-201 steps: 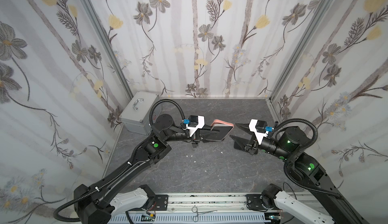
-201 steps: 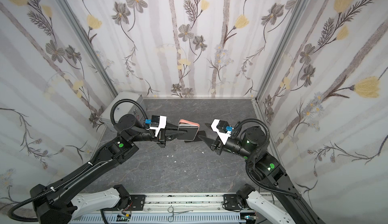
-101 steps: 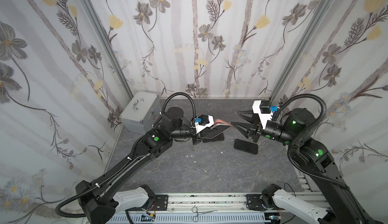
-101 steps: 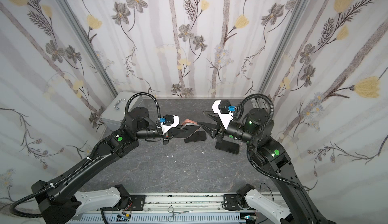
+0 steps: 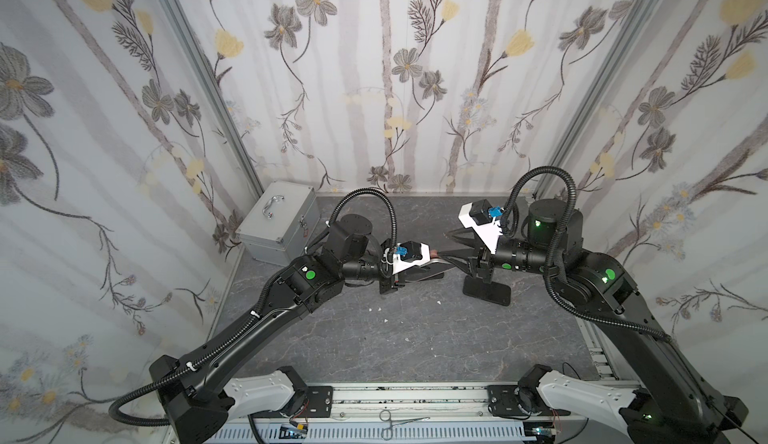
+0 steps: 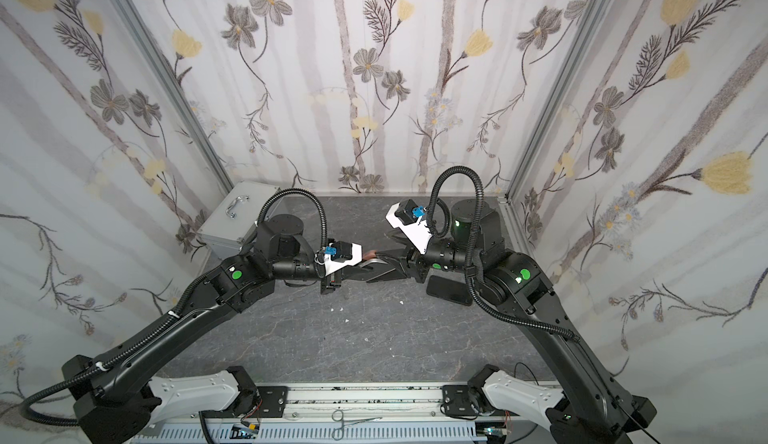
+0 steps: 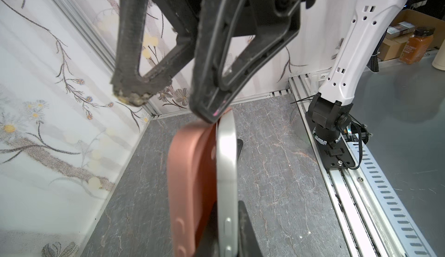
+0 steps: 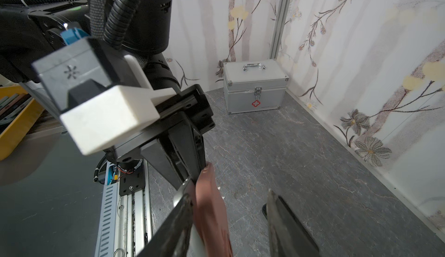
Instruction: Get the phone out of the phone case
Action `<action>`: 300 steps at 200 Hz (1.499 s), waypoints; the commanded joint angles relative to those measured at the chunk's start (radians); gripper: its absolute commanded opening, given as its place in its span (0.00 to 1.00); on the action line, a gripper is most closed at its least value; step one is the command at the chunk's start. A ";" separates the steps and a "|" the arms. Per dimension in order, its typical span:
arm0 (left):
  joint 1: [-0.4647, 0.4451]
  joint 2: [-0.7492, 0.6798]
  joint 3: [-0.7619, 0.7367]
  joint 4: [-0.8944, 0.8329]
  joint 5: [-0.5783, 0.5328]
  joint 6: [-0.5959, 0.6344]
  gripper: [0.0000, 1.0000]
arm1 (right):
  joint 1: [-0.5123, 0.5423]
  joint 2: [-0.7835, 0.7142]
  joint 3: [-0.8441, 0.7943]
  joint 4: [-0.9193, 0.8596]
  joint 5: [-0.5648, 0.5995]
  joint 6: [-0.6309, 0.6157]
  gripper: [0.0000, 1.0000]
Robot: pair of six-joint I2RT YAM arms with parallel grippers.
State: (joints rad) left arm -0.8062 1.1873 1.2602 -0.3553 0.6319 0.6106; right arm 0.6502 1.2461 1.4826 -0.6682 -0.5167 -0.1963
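My right gripper (image 7: 168, 106) has risen from the dark slab (image 5: 486, 290). Half-open and holding nothing, one fingertip (image 7: 209, 113) meets the seam between phone (image 7: 226, 162) and phone case (image 7: 190, 176), both clamped aloft over the middle of the table by my left gripper (image 5: 432, 269). Peeling can start.

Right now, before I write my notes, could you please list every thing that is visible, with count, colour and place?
phone case: 1, pink, held above the table, peeled partly off the phone
phone: 1, silver edge, partly in the case
black phones: 2, black, flat on the table, one below the right arm, one below the held phone
metal box: 1, silver with red cross, back left corner
forceps: 1, metal, on the front rail
crumbs: several, white, scattered mid-table
table: 1, grey marble pattern
walls: 3, floral wallpaper
left end effector: 1, black, shut on the phone case
right end effector: 1, black, open, one finger wedged between case and phone
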 commanded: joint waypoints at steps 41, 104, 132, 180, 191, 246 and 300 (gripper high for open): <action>-0.008 -0.009 0.001 0.029 -0.004 0.046 0.00 | 0.009 0.024 -0.007 -0.036 0.004 -0.037 0.49; -0.018 -0.018 0.001 0.032 -0.071 0.068 0.00 | 0.009 0.059 -0.024 -0.088 -0.047 -0.036 0.41; -0.019 -0.022 0.001 0.037 -0.095 0.069 0.00 | 0.009 0.071 -0.023 -0.101 -0.098 -0.022 0.36; -0.021 -0.031 -0.008 0.050 -0.121 0.074 0.00 | 0.009 0.073 -0.033 -0.093 -0.157 0.004 0.27; -0.022 -0.029 -0.008 0.054 -0.123 0.072 0.00 | 0.008 0.072 -0.033 -0.086 -0.158 0.015 0.24; -0.022 -0.037 -0.020 0.068 -0.133 0.062 0.00 | -0.006 0.059 -0.046 -0.033 -0.154 0.079 0.10; -0.024 -0.045 -0.024 0.079 -0.039 0.037 0.00 | -0.084 0.032 -0.101 0.100 -0.042 0.235 0.00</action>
State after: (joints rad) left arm -0.8303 1.1507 1.2320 -0.3874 0.5434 0.6521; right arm 0.5961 1.2846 1.4029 -0.6498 -0.6231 -0.0704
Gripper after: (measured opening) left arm 0.088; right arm 0.076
